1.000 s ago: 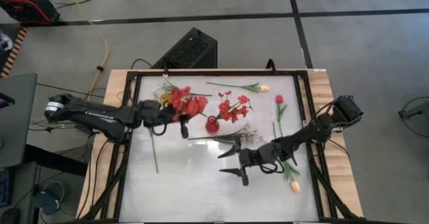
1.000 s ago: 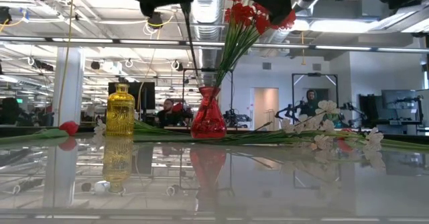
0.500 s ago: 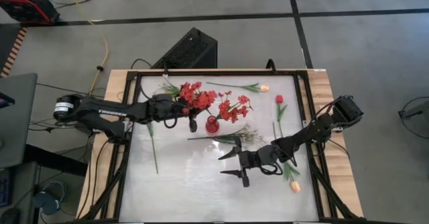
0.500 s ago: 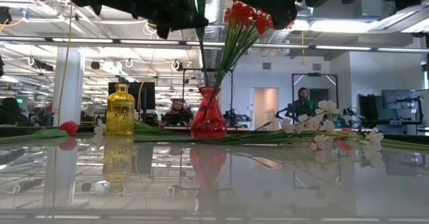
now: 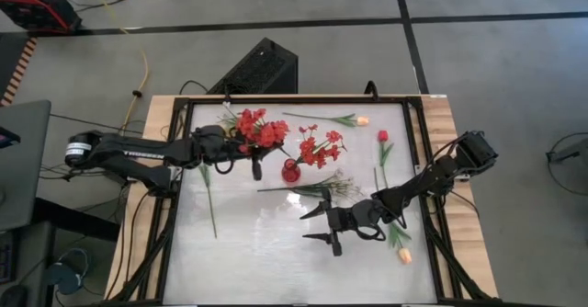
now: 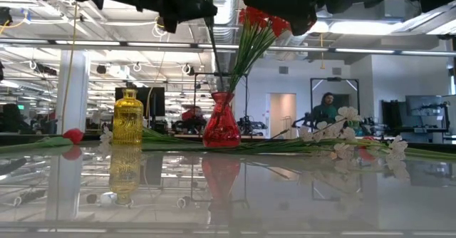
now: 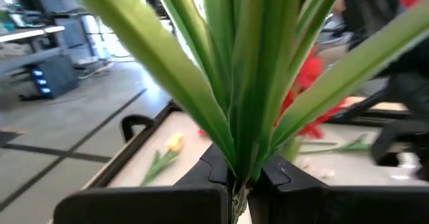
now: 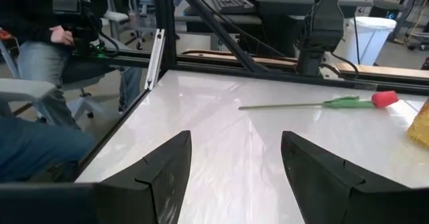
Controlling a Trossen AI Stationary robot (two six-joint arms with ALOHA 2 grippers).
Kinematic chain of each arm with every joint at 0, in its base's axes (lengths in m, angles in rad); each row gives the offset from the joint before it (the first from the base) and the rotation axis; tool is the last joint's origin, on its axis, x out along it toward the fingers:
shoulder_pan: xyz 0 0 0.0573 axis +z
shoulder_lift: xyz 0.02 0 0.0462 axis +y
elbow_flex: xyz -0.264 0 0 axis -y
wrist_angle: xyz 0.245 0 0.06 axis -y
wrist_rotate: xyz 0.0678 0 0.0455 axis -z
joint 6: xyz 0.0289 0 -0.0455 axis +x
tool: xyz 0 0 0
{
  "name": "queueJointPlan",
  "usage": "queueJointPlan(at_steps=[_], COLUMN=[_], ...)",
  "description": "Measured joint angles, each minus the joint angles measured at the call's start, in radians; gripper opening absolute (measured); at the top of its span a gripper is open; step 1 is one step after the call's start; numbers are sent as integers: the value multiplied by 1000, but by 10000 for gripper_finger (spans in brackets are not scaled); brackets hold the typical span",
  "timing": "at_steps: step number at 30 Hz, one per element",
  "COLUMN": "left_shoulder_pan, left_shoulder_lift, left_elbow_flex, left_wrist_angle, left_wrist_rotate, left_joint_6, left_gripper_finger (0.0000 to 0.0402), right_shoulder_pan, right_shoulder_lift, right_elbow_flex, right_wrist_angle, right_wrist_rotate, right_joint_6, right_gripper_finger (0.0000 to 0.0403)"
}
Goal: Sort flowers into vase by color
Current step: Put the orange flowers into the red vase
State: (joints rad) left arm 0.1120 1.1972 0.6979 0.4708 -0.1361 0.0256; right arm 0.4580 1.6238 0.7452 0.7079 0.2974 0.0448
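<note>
From above: red vase (image 5: 290, 171) near mid-table, already holding a red cluster (image 5: 320, 148). White spray (image 5: 322, 187) lying just beside the vase; red tulip (image 5: 382, 138) and two peach tulips (image 5: 361, 120) (image 5: 404, 255) scattered on the white table (image 5: 257, 252). Left gripper (image 5: 243, 148) stretched in from the left edge, clamped on a bushy red bunch (image 5: 258, 129) held in the air just left of the vase. Right gripper (image 5: 322, 224) parked low right of centre, fingers spread, nothing between them.

Level view: yellow bottle (image 6: 128, 117) left of the red vase, white blossoms to the right; people far behind.

Left wrist: green stems (image 7: 231, 83) pinched tight between closed fingers.

Right wrist: wide-open fingers (image 8: 164, 170) over bare tabletop, red tulip ahead; a seated person beyond the edge.
</note>
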Motion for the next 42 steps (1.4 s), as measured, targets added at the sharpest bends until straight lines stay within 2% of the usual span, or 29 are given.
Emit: queueJointPlan(at_steps=[8,18,27,36,42], left_shoulder_pan=[-12,-19,-13,-3,-3], left_shoulder_lift=[-14,100,109,246,256], left_elbow_flex=[0,0,1,0,0], left_wrist_angle=[-42,-24,-27,-1,-7], left_wrist_rotate=[34,2,-34,-28,-28], left_joint_6=[-40,-49,-115,-166,-171], left_gripper_finger=[2,2,2,2,6], right_shoulder_pan=[0,0,0,0,0], right_shoulder_lift=[0,0,0,0,0], right_elbow_flex=[0,0,0,0,0], right_wrist_angle=[3,7,7,6,-1], right_wrist_rotate=[0,0,-1,-1,-1], right_joint_6=[0,0,0,0,0], right_gripper_finger=[258,258,258,258,258])
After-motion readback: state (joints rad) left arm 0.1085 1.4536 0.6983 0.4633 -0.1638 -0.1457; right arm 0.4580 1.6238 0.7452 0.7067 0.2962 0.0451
